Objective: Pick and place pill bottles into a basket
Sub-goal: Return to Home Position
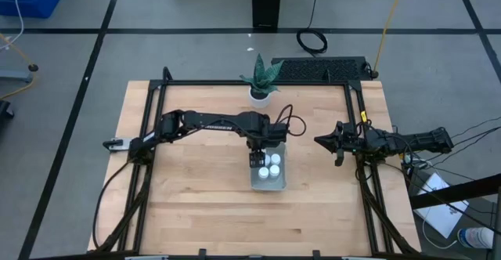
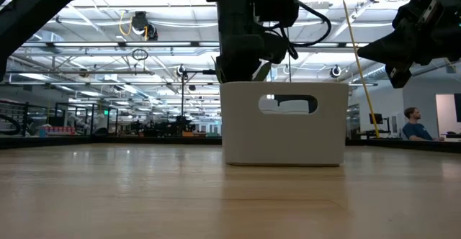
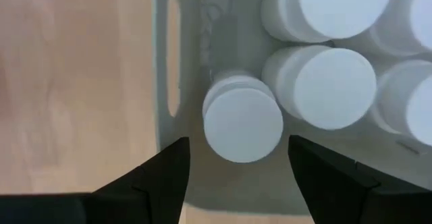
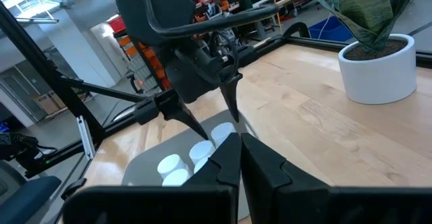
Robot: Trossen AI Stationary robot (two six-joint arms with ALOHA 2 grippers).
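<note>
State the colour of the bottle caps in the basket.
White; the caps show best in the left wrist view.

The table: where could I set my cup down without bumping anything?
Free: the wide bare table left of and in front of the basket. Crowded: the middle, where the left gripper hangs over the basket, the plant pot behind, the right gripper alongside.

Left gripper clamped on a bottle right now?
No: the left gripper is open, its fingers standing clear on both sides of the pill bottle in the basket.
</note>
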